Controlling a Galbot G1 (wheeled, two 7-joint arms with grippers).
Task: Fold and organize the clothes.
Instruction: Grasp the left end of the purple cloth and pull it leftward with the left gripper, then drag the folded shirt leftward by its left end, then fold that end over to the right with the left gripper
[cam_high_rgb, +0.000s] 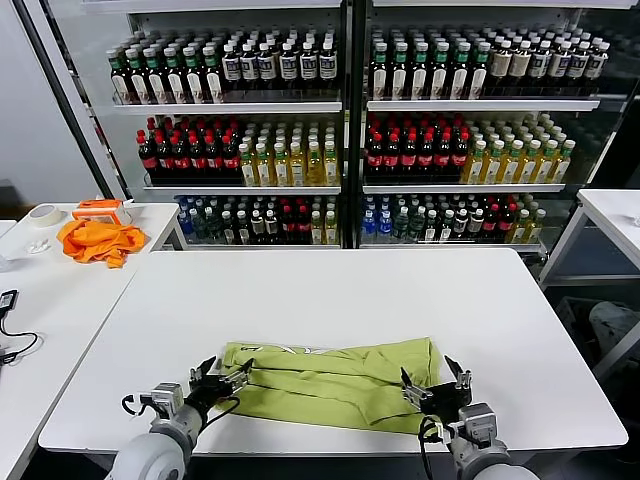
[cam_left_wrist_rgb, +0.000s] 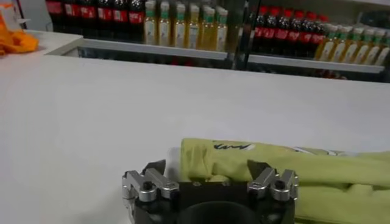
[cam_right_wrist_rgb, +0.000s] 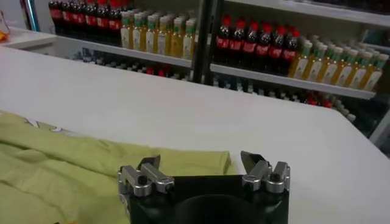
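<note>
The light yellow-green T-shirt (cam_high_rgb: 335, 380) lies folded into a long band near the front edge of the white table (cam_high_rgb: 330, 290). A strip of its white-and-dark print shows along the far fold (cam_left_wrist_rgb: 231, 146). My left gripper (cam_high_rgb: 222, 377) is open at the shirt's left end, its jaws spread either side of the cloth edge (cam_left_wrist_rgb: 207, 165). My right gripper (cam_high_rgb: 436, 387) is open at the shirt's right end (cam_right_wrist_rgb: 201, 163), jaws wide over the cloth's corner. Neither holds anything.
A bright orange cloth (cam_high_rgb: 98, 240) and a roll of tape (cam_high_rgb: 43, 214) lie on a side table at the far left. Shelves of bottles (cam_high_rgb: 340, 130) stand behind the table. A second table's corner (cam_high_rgb: 615, 210) shows at the right.
</note>
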